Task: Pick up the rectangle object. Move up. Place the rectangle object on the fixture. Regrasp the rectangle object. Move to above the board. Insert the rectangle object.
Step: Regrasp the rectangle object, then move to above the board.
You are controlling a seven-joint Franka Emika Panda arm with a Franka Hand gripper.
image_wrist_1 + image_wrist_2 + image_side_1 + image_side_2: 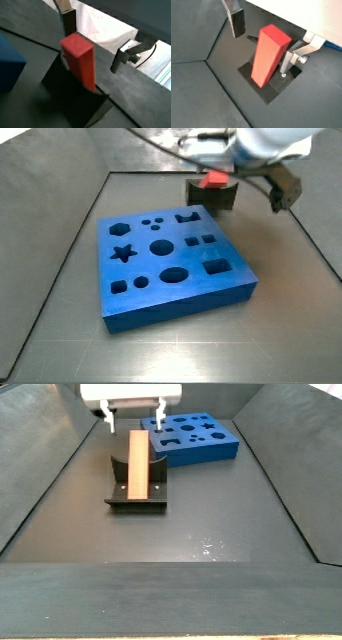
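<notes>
In a side view, the pincer (pixel 246 180) hangs above the fixture (pixel 211 194).

No text, label, brand, number or sign can be read in any view. The rectangle object (pixel 138 464) is plain red-orange, the fixture (pixel 136 496) under it is plain dark, and the board (pixel 171 258) just beside the fixture bears only cut-out shapes, no lettering. The claw (pixel 131 424), hanging with its fingers spread apart above the far end of the rectangle object, carries no legible marking either. The dark worktop (pixel 201 534) around the fixture is unmarked.
</notes>
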